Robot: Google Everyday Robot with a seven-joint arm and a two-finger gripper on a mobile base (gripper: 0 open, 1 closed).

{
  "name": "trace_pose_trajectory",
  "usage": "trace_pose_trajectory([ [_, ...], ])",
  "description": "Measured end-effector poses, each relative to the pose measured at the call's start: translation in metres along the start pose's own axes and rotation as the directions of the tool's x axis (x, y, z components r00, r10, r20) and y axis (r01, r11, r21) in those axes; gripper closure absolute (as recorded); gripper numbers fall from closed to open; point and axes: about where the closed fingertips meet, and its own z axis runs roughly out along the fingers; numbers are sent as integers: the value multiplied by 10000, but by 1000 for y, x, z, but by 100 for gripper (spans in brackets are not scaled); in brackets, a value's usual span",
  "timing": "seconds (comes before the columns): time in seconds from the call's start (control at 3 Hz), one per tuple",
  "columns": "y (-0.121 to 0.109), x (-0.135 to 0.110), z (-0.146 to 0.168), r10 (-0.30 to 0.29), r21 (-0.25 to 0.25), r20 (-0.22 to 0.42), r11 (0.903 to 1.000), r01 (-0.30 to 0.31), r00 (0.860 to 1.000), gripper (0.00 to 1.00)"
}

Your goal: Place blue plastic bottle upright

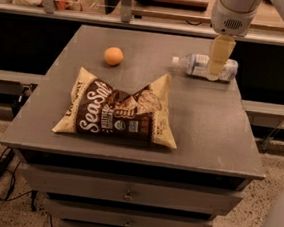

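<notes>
The blue plastic bottle [197, 65] lies on its side at the far right of the grey table [206, 126], its white cap pointing left. It is clear with a pale blue-white label. My gripper [215, 72] hangs from the white arm above and comes down over the right half of the bottle, covering part of the label. Its pale yellowish fingers [219, 55] point down at a slant at the bottle.
A brown and cream Sea Salt chip bag [119, 111] lies flat in the middle of the table. A small orange [113, 56] sits at the far left-centre. Drawers are below the tabletop. A shelf with clutter runs behind the table.
</notes>
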Motion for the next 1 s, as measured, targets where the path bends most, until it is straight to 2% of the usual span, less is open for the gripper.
trace_pose_trajectory([
  [0.33, -24, -2, 28, 346, 44, -107, 9994, -346, 9993, 0],
  [0.67, -37, 0, 52, 715, 164, -2, 9973, -715, 9974, 0],
  [1.0, -43, 5, 76, 1005, 42, 177, 9949, -1006, 9948, 0],
])
